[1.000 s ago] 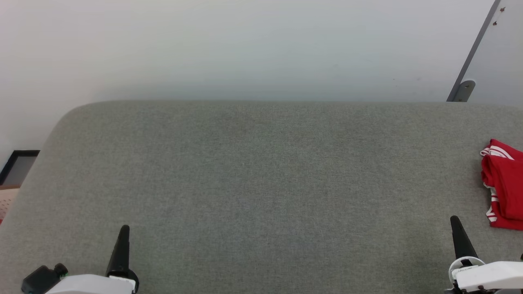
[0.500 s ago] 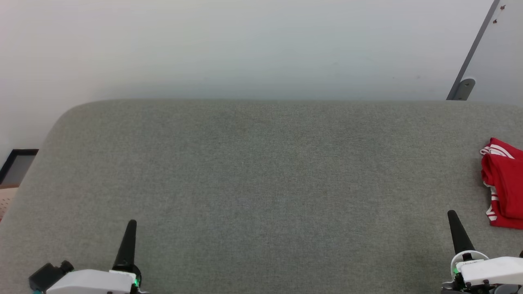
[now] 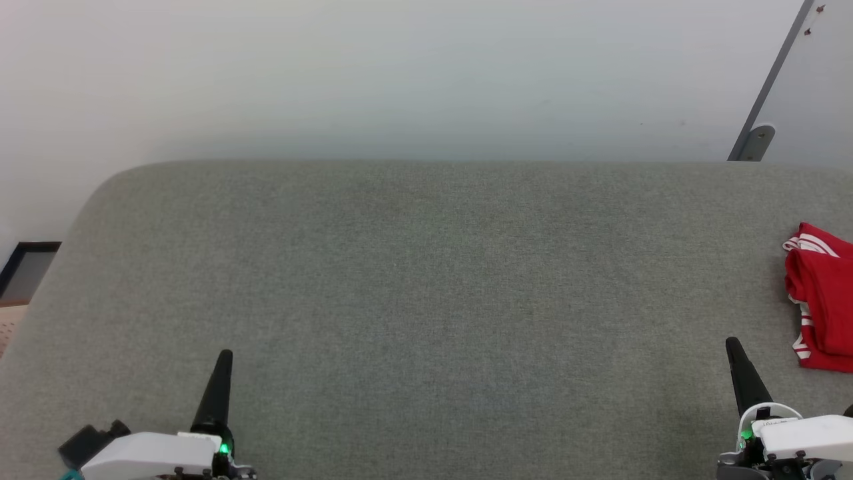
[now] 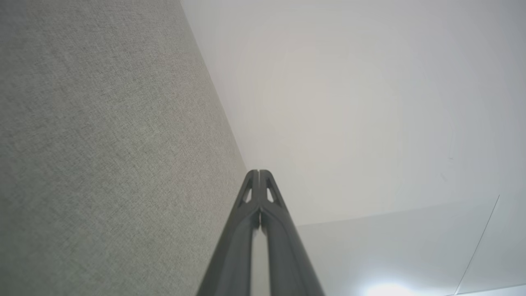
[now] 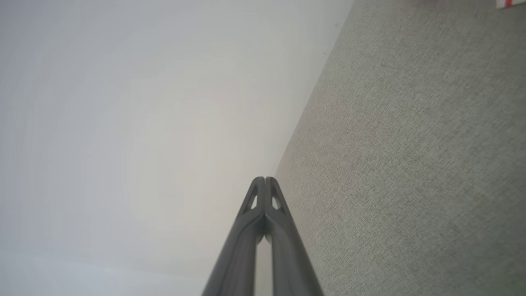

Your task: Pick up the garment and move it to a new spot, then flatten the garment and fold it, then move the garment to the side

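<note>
Nearest first. Left gripper [image 3: 225,357]: low at the left of the head view, dark fingers pointing up the picture over the grey padded surface [image 3: 426,280]. A green light [image 3: 223,449] glows on its white wrist housing. In the left wrist view its fingers [image 4: 236,246] meet at the tips, pressed flat against each other and closed on themselves; grey fabric lies to one side of them and pale wall to the other.

Right gripper [image 3: 733,344]: low at the right of the head view, likewise pointing up the picture, with a green lamp [image 3: 745,435] at its wrist. In the right wrist view its fingers [image 5: 240,246] are also brought together tip to tip, with no fabric between them. Grey surface on one side of them, wall on the other. A small pale scrap sits in the top right corner of that view; cannot tell what it is.

Garment [image 3: 823,300]: bright red, lying folded on the grey surface at the far right of the head view and cut by the picture's edge. It is beyond the right gripper and to its right, near it but apart, touched by neither gripper. White stripes show along its top and its left side.

Surface: woven grey cover, rounded far left corner, bare across the middle between the two grippers.

Beyond the far edge: a plain pale wall [image 3: 400,80]. At the upper right a grey panel [image 3: 823,87] leans across the corner, with a small metal bracket [image 3: 756,140] at its foot. At the far left, off the surface, a dark-framed object [image 3: 26,267]; detail too small to tell.
</note>
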`<state>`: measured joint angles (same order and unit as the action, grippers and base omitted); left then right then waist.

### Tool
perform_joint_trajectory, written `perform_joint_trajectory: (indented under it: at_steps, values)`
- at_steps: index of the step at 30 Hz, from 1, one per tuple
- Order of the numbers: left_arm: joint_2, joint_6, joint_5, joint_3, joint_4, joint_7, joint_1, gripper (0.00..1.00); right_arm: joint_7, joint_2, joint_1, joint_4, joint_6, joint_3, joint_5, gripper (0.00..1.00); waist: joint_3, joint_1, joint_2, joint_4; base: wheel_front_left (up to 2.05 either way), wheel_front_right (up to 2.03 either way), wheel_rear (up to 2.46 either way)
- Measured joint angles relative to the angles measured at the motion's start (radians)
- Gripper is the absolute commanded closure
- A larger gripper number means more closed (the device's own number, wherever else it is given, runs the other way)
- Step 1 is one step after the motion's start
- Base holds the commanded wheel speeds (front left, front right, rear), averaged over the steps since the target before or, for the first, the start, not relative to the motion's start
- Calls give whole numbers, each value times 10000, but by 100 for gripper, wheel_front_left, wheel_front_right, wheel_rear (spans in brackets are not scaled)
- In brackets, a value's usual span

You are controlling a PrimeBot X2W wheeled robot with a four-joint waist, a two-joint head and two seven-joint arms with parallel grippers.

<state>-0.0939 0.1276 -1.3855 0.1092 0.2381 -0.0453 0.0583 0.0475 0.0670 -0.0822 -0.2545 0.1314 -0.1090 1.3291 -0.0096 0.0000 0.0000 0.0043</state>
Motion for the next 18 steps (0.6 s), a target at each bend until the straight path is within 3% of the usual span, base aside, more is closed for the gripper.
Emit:
perform_joint_trajectory:
  at_steps: [18]
  values:
    - [238,0,-1200,21,36,-391,256,100,366,-86,-100,40,0,-27,1515,100,64,0,1,-22,0,0,0]
